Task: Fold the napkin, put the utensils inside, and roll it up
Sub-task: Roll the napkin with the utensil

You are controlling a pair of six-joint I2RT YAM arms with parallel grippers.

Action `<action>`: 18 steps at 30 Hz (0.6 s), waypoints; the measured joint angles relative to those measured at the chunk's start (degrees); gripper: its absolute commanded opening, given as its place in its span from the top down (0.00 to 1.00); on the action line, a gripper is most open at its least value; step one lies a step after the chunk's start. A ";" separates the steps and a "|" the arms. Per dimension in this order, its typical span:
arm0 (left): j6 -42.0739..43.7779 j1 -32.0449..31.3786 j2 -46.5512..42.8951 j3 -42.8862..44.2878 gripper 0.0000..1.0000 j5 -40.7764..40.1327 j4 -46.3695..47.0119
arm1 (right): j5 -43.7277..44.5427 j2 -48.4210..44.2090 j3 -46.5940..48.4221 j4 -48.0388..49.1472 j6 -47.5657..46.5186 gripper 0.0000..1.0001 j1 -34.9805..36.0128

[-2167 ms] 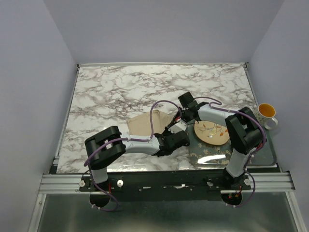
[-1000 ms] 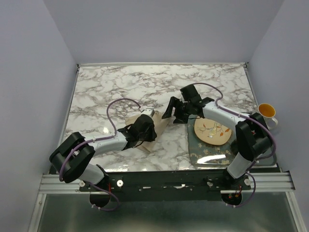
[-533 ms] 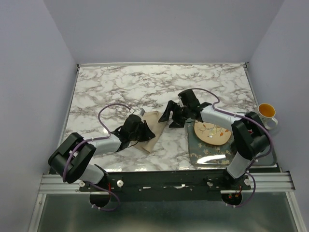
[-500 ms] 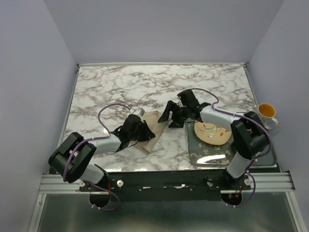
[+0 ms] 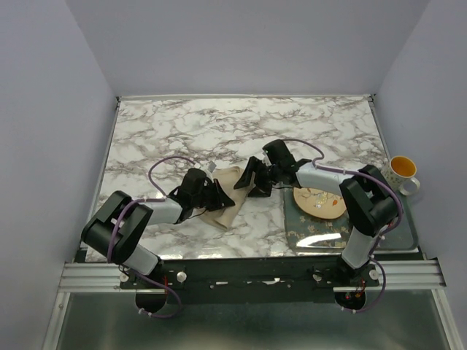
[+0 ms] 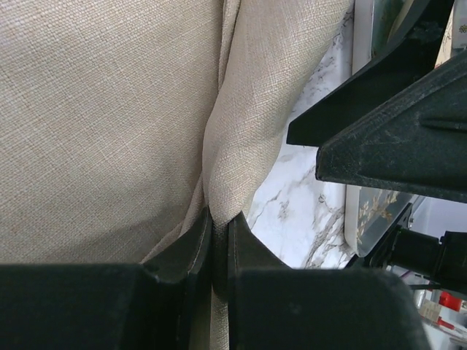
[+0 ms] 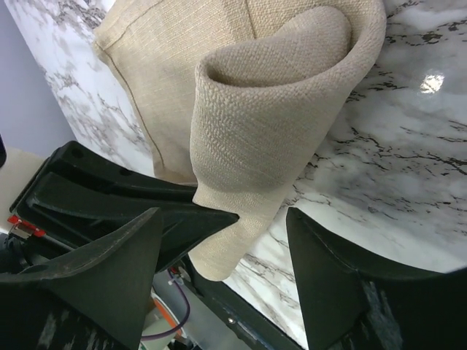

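At the left, the left gripper is pressed together on a raised pleat of the napkin, pinching the cloth low against the tabletop. The napkin lies bunched on the marble between the two arms. In the right wrist view one edge is curled over into a loose tube. Just to its right, the right gripper stands spread, with the end of that curl lying in the gap between its fingers and nothing clamped. Further right sit the plate and a cup. I cannot pick out the utensil for certain.

The rolling looks already under way. To do it well, the right gripper should close on the curl's outer edge only, not the whole roll. Then both grippers should keep the roll tight and go on rolling it up.
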 measured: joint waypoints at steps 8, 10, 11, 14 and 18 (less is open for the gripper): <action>-0.46 1.14 3.23 0.42 1.00 3.69 3.39 | 0.11 2.62 0.11 0.35 0.55 0.27 0.00; -0.50 1.38 3.67 0.42 1.00 4.22 4.04 | 0.37 3.17 0.15 0.35 0.44 0.27 0.00; -0.48 1.44 3.85 0.44 1.00 4.39 4.22 | 0.57 3.26 0.15 0.33 0.42 0.27 0.00; -0.46 2.03 4.11 0.52 1.00 5.03 4.31 | 1.14 3.37 0.35 0.35 0.35 0.27 0.00; -1.55 3.30 5.62 0.48 1.00 7.52 6.10 | 1.57 3.65 0.61 0.37 0.37 0.26 0.07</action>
